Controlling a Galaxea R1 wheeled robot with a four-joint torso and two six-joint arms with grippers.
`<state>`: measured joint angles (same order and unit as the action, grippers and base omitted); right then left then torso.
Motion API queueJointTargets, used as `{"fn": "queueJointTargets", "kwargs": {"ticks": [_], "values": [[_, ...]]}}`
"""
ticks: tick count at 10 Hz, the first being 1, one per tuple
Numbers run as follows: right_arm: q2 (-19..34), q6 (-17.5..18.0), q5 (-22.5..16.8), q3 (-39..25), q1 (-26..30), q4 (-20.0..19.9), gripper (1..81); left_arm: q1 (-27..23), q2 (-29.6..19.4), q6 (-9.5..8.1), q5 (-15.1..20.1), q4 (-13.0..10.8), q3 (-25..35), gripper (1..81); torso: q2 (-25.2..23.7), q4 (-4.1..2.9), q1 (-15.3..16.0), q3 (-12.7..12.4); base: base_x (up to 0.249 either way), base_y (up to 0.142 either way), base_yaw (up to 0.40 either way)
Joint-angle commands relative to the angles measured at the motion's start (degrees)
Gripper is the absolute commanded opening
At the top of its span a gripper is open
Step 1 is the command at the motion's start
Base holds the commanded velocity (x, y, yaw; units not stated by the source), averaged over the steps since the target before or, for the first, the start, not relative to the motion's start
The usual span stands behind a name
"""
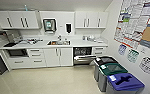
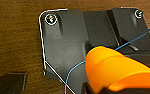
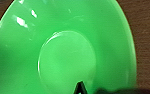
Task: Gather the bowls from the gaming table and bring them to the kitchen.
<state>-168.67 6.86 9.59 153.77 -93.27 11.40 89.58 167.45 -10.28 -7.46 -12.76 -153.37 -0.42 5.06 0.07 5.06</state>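
Ahead in the head view, the kitchen (image 1: 53, 45) is seen: white cabinets, sink (image 1: 58, 43), open dishwasher (image 1: 83, 55), three bins (image 1: 116, 76) at right. At the left wrist, the orange bowl (image 2: 116, 70) is seen close against the dark plate, over brown wood; jaw state cannot be told. At the right wrist, the green bowl (image 3: 63, 50) is seen large; jaws cannot be judged.

Dark wrist plate (image 2: 66, 45) (bolted corners)
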Motion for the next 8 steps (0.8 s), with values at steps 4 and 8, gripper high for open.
{"fn": "queueJointTargets", "kwargs": {"ticks": [4,8], "values": [[-0.03,-0.27,-2.47,-0.33,1.46,1.26,1.0,-1.81,-0.62,0.35,2.89,-0.42,-0.09,1.0,0.00,0.00,0.00,0.00,0.145,0.000,0.000],[-0.03,-0.27,-2.47,-0.33,1.46,1.26,1.0,-1.81,-0.62,0.35,2.89,-0.51,-0.18,1.0,0.00,0.00,0.00,0.00,0.145,0.000,0.000]]}}
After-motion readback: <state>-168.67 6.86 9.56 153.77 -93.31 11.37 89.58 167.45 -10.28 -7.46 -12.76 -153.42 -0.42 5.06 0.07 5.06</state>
